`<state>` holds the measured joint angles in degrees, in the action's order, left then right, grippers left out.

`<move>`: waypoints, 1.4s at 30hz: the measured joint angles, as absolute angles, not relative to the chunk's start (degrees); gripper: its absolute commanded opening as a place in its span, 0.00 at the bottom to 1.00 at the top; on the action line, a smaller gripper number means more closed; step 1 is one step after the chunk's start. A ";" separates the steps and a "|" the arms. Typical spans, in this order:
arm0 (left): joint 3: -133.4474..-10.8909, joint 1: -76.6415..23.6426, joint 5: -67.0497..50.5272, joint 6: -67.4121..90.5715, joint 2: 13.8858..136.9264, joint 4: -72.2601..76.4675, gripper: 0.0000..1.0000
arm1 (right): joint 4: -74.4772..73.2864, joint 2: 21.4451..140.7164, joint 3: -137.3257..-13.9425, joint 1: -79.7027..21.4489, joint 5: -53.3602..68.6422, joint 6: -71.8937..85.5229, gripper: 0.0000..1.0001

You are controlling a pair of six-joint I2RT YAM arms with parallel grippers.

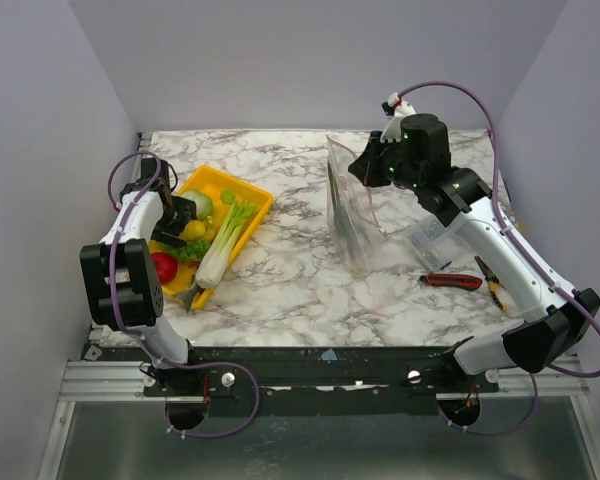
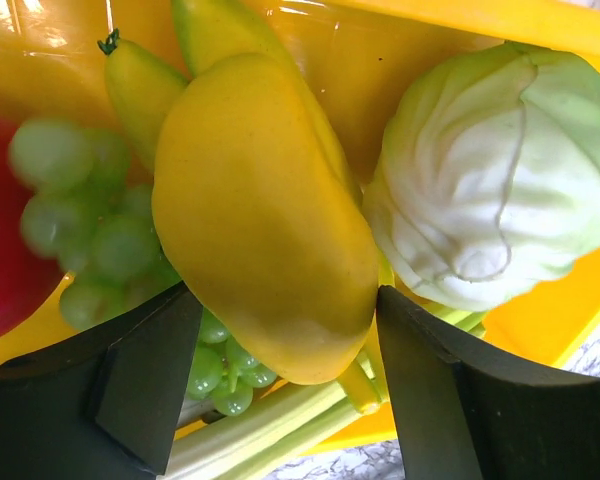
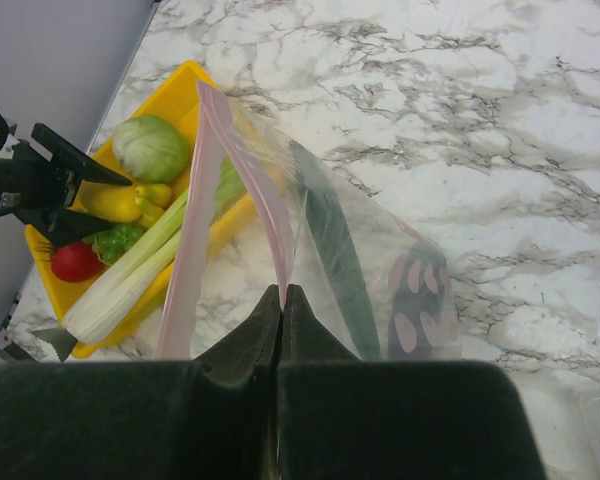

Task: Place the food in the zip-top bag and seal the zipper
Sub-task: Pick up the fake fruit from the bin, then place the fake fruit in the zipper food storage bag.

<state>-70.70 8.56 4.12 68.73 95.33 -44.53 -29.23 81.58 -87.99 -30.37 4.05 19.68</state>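
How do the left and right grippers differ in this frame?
Jaws: the left gripper has its jaws apart either side of the yellow mango, contact unclear; the right gripper is shut on the zip-top bag at its pink zipper.
Place: the left gripper is down in the yellow tray; the right gripper holds the bag upright on the table.
Both are black and two-fingered.

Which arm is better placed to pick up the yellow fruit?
Left. The left gripper straddles the yellow fruit, jaws open; the right gripper is shut on the bag, holding it upright.
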 measured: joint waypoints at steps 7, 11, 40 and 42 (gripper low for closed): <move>-70.70 8.56 3.77 68.71 96.75 -43.86 0.53 | -29.26 81.56 -87.99 -30.37 4.10 20.01 0.00; -70.67 8.56 3.86 68.18 95.90 -43.90 0.37 | -29.26 81.54 -87.99 -30.37 4.10 20.12 0.01; -49.95 -16.88 -36.27 65.84 55.00 12.73 0.23 | -29.17 81.58 -88.01 -30.37 4.82 22.79 0.00; -52.31 -21.41 -38.41 66.52 57.82 18.72 0.23 | -29.15 81.65 -88.12 -30.37 5.23 23.27 0.01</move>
